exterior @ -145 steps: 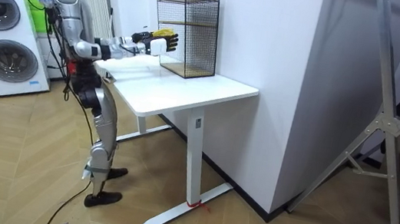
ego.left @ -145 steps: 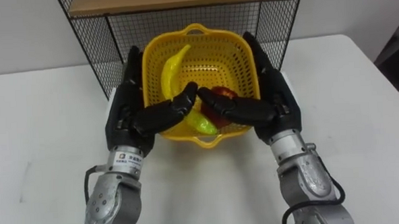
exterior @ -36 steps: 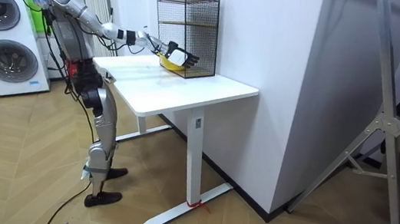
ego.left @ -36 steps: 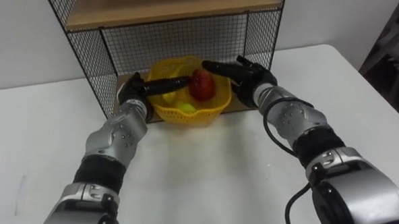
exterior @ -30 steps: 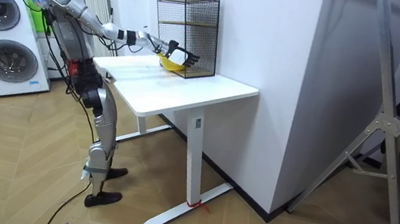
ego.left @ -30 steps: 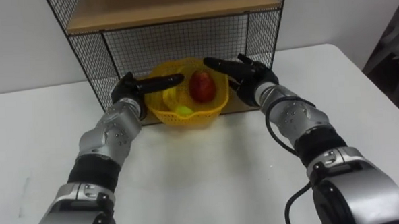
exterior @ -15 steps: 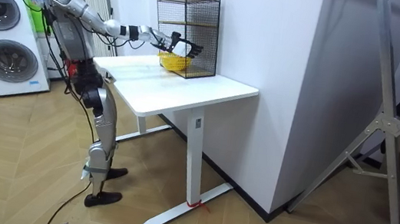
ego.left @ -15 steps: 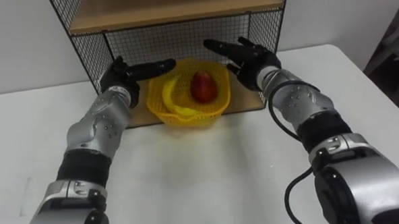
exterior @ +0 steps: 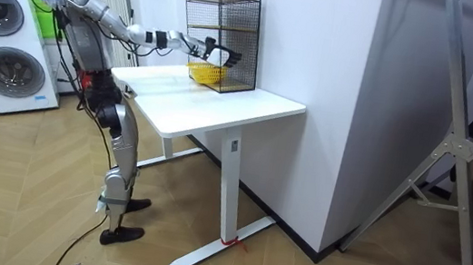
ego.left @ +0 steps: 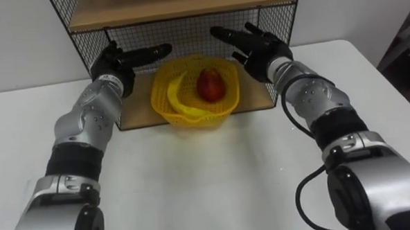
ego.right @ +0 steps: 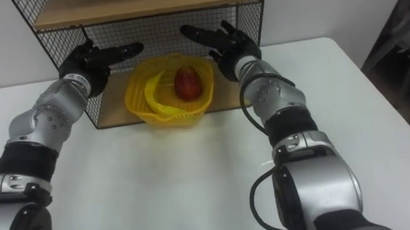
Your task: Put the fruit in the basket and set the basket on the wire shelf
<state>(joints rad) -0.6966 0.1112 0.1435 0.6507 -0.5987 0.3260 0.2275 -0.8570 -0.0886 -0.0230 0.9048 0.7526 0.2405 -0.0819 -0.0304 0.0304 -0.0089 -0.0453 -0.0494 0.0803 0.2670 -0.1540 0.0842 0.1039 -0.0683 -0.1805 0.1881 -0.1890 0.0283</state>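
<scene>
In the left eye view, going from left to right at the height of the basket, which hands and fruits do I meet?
left hand → banana → red fruit → right hand

Yellow basket (ego.left: 197, 118) sits upright on the wire shelf's (ego.left: 188, 35) bottom board, between and just below the left hand (ego.left: 112, 62) and right hand (ego.left: 259, 49), touching neither. Inside, a red fruit (ego.left: 209, 86) lies nearer the right hand and a yellow banana (ego.left: 174, 96) curves nearer the left.

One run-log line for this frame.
basket: on wire shelf bottom board, banana and red fruit inside | left robot hand: open, off basket | right robot hand: open, off basket
</scene>
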